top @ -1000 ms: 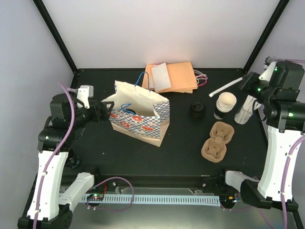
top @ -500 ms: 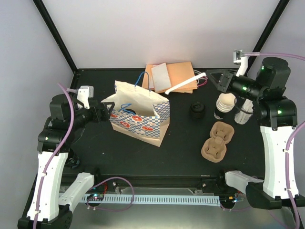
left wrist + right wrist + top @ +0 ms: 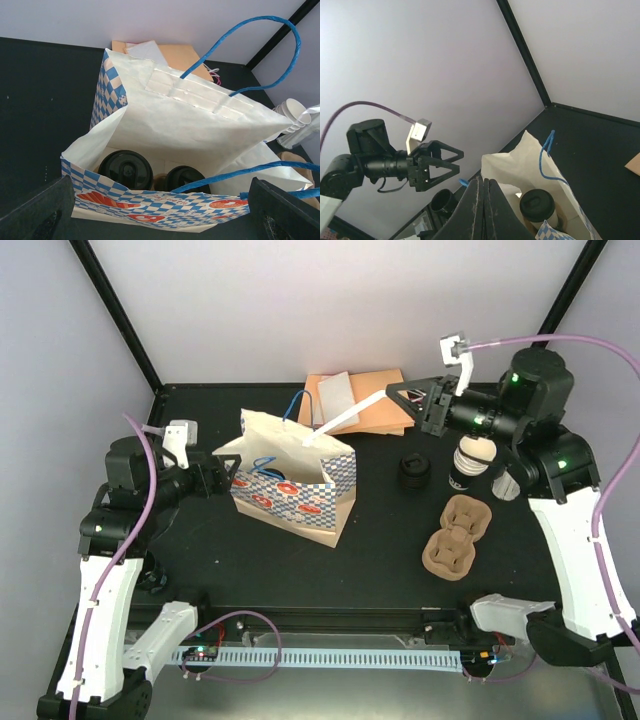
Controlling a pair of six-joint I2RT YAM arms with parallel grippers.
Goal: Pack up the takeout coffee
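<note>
A blue-checked paper bag (image 3: 295, 485) stands open left of centre. In the left wrist view two takeout coffees, their black lids (image 3: 125, 169) (image 3: 187, 180) up, sit side by side at the bottom of the bag (image 3: 190, 115). The right wrist view shows one of them (image 3: 536, 204). My left gripper (image 3: 222, 473) (image 3: 160, 220) is open at the bag's left end, and nothing lies between its fingers. My right gripper (image 3: 388, 394) (image 3: 482, 179) hangs right of the bag, shut on a white straw (image 3: 345, 418). The straw's far tip reaches over the bag's mouth.
A small black lidded thing (image 3: 413, 472) stands right of the bag. A stack of cream cups (image 3: 472, 458), a brown pulp carrier (image 3: 458, 537) and a clear plastic item (image 3: 508, 480) are at the right. Flat orange bags (image 3: 375, 405) lie at the back.
My right arm has swung left from the back right corner, carrying the white straw to the bag's mouth. The left arm and the bag have not moved.
</note>
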